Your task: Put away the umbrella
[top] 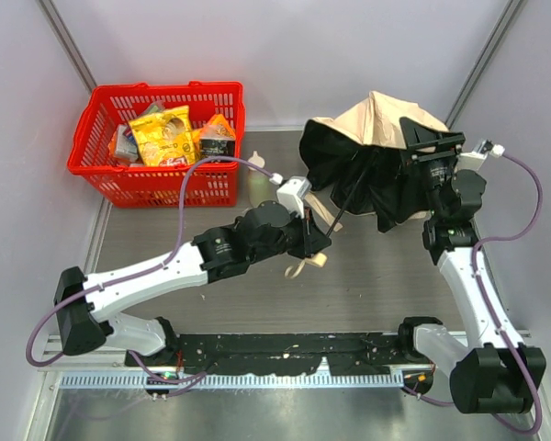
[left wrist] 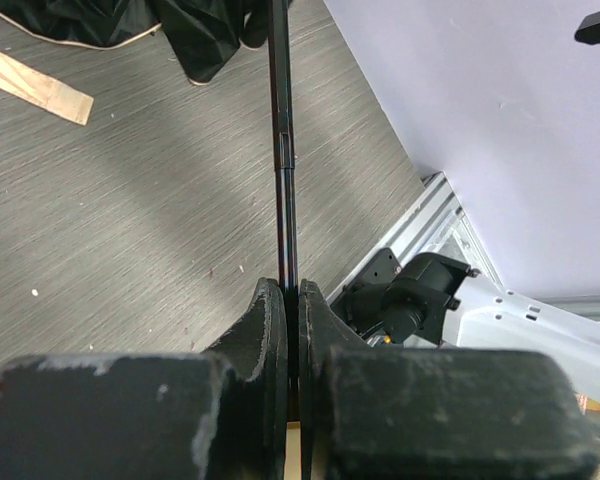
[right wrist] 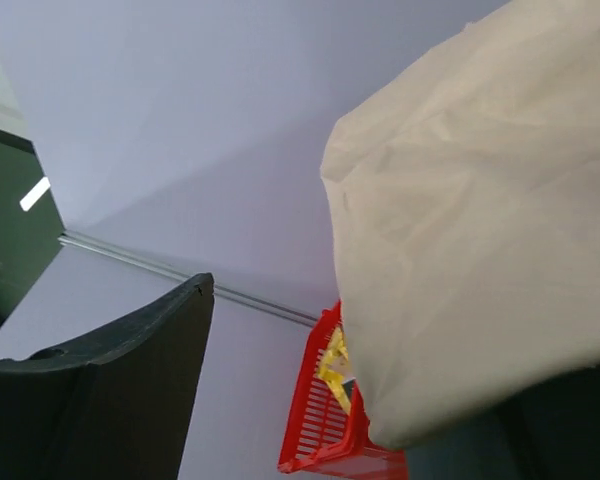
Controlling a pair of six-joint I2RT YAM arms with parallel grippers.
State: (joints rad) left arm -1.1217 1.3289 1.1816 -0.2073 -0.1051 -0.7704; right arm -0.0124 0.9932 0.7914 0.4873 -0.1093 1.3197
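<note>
The umbrella (top: 378, 118) lies half open at the back right of the table, beige outside and black inside. Its thin black shaft (top: 353, 198) slants down to my left gripper (top: 318, 237). That gripper is shut on the shaft (left wrist: 282, 150), which runs up from between its jaws (left wrist: 292, 292). The cream strap (top: 307, 263) hangs just below that grip. My right gripper (top: 432, 143) stands open at the top of the canopy. In the right wrist view one dark finger (right wrist: 130, 380) shows at the left. Beige umbrella fabric (right wrist: 480, 200) fills the right side and hides the other finger.
A red basket (top: 222, 92) full of snack packets stands at the back left and also shows as the red basket (right wrist: 320, 425) past the fabric. A pale green bottle (top: 257, 186) stands just to the right of it, close to the left arm's wrist. Walls close in the table.
</note>
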